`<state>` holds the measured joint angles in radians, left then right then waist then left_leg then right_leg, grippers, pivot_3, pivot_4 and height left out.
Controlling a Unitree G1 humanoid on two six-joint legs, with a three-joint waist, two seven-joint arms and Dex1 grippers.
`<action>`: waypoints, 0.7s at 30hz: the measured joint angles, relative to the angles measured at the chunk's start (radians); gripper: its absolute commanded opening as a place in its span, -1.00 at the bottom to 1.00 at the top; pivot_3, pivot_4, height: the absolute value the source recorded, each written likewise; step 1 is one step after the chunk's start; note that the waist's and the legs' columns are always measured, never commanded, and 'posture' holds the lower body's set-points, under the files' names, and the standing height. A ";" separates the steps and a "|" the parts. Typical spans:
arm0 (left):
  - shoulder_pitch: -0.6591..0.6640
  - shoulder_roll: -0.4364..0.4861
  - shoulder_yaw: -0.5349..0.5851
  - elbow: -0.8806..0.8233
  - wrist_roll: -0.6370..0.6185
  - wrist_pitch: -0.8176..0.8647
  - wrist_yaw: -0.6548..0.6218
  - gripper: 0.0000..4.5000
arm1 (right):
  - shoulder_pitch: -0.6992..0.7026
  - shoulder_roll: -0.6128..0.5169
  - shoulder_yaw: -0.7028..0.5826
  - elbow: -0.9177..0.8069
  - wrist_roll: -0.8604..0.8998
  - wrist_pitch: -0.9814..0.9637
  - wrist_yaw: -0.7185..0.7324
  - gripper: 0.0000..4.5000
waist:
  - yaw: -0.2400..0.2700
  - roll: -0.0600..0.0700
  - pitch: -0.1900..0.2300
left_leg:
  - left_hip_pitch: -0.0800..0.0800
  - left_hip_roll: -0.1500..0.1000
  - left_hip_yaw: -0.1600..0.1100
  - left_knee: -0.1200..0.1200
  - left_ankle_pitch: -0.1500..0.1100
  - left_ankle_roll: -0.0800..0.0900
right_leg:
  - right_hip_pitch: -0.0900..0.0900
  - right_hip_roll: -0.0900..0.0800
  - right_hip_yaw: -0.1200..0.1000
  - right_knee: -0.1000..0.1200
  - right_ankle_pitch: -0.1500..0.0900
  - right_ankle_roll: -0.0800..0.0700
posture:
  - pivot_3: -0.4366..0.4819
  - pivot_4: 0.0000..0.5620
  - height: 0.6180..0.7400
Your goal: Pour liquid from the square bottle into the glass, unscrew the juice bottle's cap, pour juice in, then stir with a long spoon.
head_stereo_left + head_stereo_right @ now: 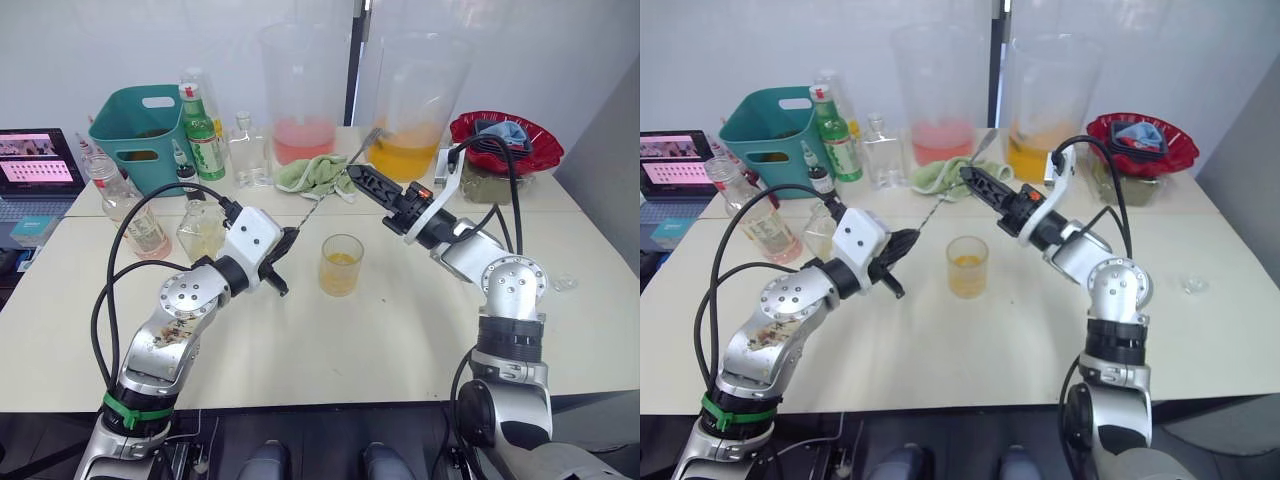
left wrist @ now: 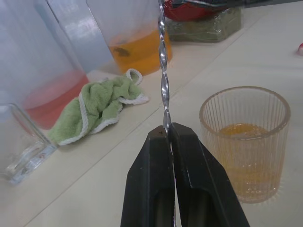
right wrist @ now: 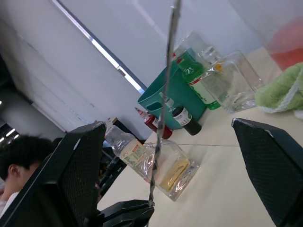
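Observation:
My left gripper (image 1: 289,241) is shut on the lower end of the long spoon (image 1: 322,203), whose twisted silver shaft (image 2: 163,71) slants up and away towards the beakers. My right gripper (image 3: 166,124) is open, its fingers either side of the spoon's shaft above the glass (image 1: 341,264). The glass stands at mid-table with orange-yellow liquid in it. The square bottle (image 1: 203,229) stands behind my left arm, with the juice bottle (image 1: 135,210) left of it. A small round cap (image 1: 565,283) lies on the table far right.
Two huge beakers, pink (image 1: 302,100) and orange (image 1: 415,105), stand at the back with a green cloth (image 1: 315,175) before them. A teal basket (image 1: 140,125), a green bottle (image 1: 203,130), a clear flat bottle (image 1: 246,150) and a laptop (image 1: 35,165) sit back left, a red bowl (image 1: 505,140) back right.

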<state>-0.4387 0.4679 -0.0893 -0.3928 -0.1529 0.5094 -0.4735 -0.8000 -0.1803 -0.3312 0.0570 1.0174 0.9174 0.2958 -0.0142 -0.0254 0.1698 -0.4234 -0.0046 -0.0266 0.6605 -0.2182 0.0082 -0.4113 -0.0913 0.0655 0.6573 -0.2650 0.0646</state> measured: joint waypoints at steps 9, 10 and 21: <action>-0.025 -0.025 -0.008 0.018 0.016 -0.014 -0.002 -1.00 | -0.016 0.081 -0.012 0.023 0.008 -0.037 -0.063 0.63 | -0.008 0.000 0.000 | -0.001 0.000 0.000 0.000 0.000 0.000 | -0.003 0.001 0.000 0.003 0.000 0.000 | -0.05 -0.47 1.00; -0.025 -0.025 -0.009 0.018 0.016 -0.014 -0.005 -1.00 | -0.016 0.097 -0.017 0.023 0.009 -0.045 -0.070 0.49 | -0.008 0.000 0.000 | -0.001 0.000 0.000 0.000 0.000 0.000 | -0.003 0.001 0.000 0.003 0.000 0.000 | -0.05 -0.47 1.00; -0.037 -0.032 -0.012 0.023 0.016 -0.009 -0.010 -1.00 | -0.018 0.139 -0.007 0.023 0.006 -0.105 -0.079 -0.99 | -0.010 0.000 0.000 | -0.002 0.000 0.002 0.000 0.000 -0.001 | -0.008 0.000 0.000 0.007 0.000 0.000 | -0.05 -0.47 1.00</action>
<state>-0.4754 0.4364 -0.1016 -0.3699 -0.1369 0.5004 -0.4840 -0.8179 -0.0411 -0.3384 0.0798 1.0229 0.8121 0.2167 -0.0237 -0.0253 0.1698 -0.4256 -0.0046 -0.0250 0.6605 -0.2177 0.0075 -0.4191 -0.0909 0.0656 0.6641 -0.2649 0.0643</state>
